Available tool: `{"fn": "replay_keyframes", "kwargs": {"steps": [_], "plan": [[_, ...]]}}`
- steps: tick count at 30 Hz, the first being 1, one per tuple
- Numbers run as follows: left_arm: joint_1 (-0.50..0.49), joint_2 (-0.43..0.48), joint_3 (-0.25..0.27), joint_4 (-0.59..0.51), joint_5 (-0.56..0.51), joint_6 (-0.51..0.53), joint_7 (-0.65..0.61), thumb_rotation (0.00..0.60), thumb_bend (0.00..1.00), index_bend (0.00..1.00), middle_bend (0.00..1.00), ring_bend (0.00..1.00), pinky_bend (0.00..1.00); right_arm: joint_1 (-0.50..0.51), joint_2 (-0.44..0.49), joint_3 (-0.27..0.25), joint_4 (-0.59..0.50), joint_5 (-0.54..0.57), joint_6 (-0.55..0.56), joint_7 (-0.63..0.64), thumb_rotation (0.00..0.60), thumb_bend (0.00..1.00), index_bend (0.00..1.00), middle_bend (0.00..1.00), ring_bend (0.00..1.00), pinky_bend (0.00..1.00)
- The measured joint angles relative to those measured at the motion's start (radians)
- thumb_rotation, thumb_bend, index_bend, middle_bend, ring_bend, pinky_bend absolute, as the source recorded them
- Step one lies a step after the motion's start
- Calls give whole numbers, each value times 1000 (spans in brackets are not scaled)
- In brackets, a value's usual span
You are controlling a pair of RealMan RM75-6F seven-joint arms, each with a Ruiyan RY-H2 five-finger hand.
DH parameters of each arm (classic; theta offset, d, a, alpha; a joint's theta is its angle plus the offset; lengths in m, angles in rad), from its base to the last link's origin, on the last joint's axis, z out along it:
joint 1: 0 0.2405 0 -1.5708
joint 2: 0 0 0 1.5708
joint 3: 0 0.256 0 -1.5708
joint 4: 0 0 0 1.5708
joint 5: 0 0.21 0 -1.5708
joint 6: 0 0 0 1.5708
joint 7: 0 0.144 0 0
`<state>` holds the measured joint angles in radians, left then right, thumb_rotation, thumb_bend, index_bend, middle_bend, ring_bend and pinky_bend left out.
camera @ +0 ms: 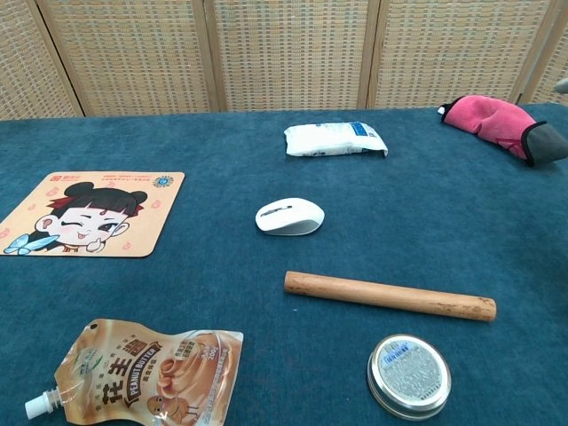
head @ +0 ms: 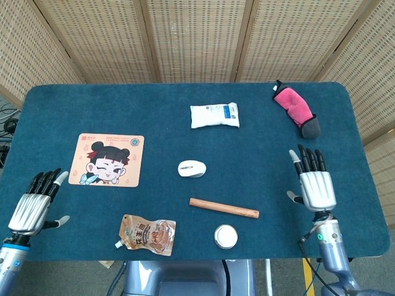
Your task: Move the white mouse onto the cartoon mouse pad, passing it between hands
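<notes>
The white mouse point(head: 192, 168) point(camera: 289, 216) lies alone on the blue cloth near the table's middle, nothing touching it. The cartoon mouse pad point(head: 107, 160) point(camera: 89, 213) lies flat to its left with nothing on it. My right hand point(head: 315, 184) hovers far right of the mouse, fingers spread and empty. My left hand point(head: 35, 204) stays at the front left corner, below the pad, fingers apart and holding nothing. The chest view shows neither hand clearly.
A wooden rod point(head: 223, 208) point(camera: 389, 295) lies just in front of the mouse, a round tin point(head: 225, 236) point(camera: 409, 376) nearer me. A peanut-butter pouch point(head: 147, 235) sits front left. A white packet point(head: 214, 115) and a pink cloth point(head: 295, 110) lie at the back.
</notes>
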<state>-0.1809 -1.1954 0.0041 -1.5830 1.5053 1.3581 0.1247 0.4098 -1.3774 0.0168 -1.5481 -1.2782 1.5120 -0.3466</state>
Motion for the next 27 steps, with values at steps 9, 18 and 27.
{"fn": "replay_keyframes", "kwargs": {"steps": [9,18,27], "plan": [[3,-18,-3,2,-2,11,19,600,0,0,0,0,0,-131,23,-71,106,-132,112,176,600,0,12,0,0,0],[-10,-38,-21,-16,-12,2,28,600,0,0,0,0,0,-183,68,-46,103,-191,150,244,600,0,11,0,0,0],[-128,-8,-118,-141,-116,-131,91,600,0,0,0,0,0,-207,96,-6,97,-200,136,308,600,0,24,0,0,0]]}}
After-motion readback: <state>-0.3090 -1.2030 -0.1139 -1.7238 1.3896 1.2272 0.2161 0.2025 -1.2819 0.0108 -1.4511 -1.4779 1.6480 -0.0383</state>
